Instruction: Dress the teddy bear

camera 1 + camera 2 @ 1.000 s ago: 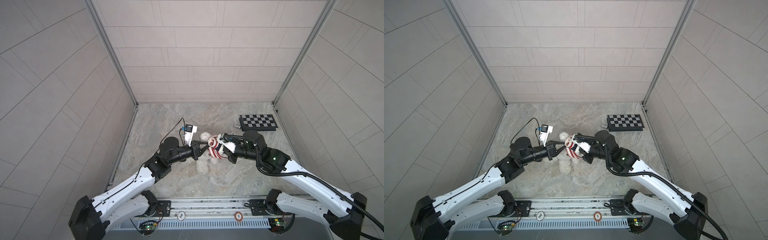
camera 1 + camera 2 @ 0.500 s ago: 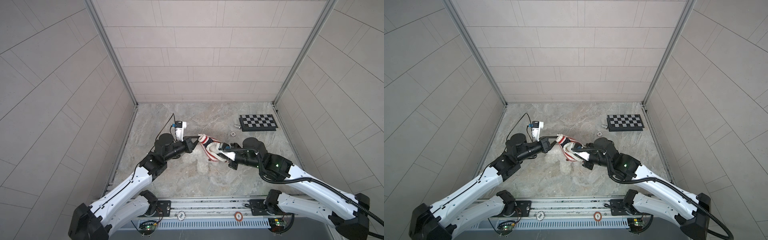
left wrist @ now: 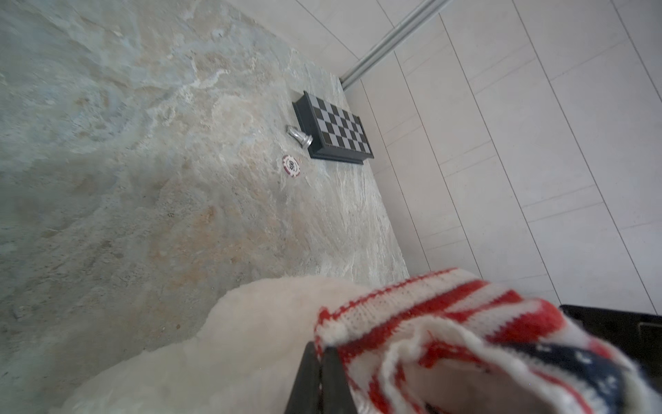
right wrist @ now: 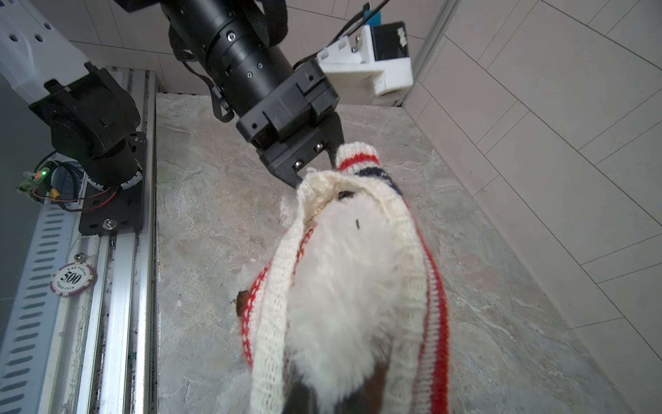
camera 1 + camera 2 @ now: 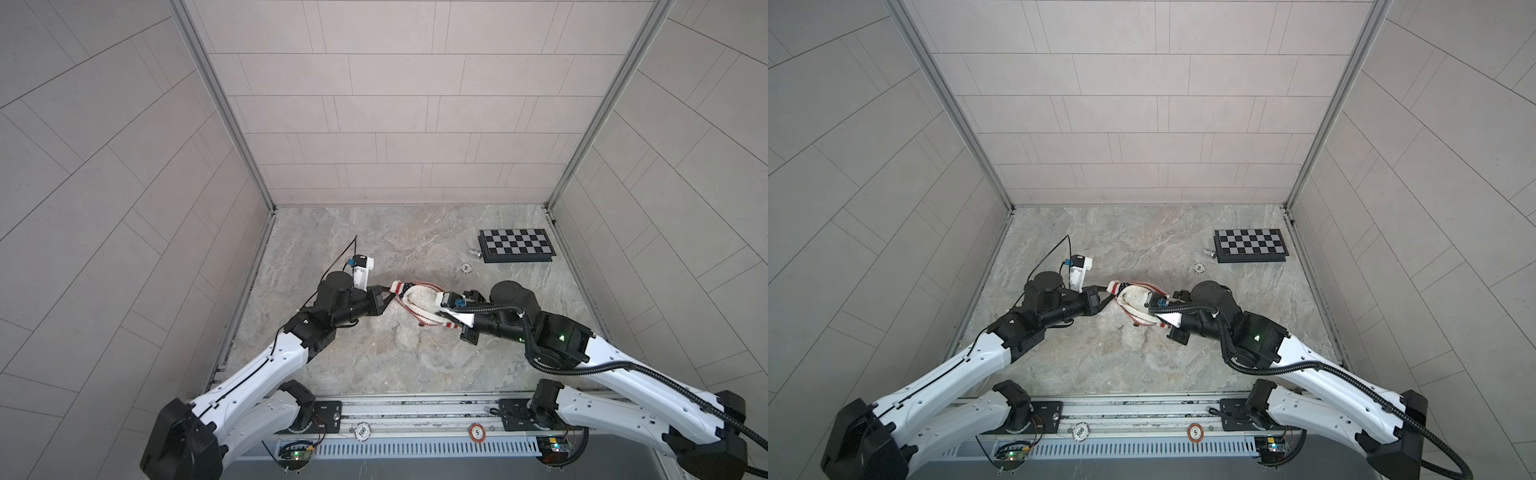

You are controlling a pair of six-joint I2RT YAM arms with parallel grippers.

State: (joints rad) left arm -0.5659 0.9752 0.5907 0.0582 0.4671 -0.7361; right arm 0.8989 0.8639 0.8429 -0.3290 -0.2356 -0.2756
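Note:
The red-and-white striped sweater is stretched into a long loop between my two grippers, above the marble floor. My left gripper is shut on the loop's edge near the collar. My right gripper is shut on the opposite edge, its fingertips mostly hidden by fur. The fluffy white teddy bear fills the stretched sweater opening. In both top views only a white patch of the teddy bear shows inside the loop.
A black checkerboard box lies at the back right, with a small silver piece and a poker chip beside it. Two more chips sit on the front rail. Tiled walls close in three sides.
The right gripper has pulled toward the front and the left gripper left and slightly toward the front, drawing the bunched sweater out into a long open loop around the bear.

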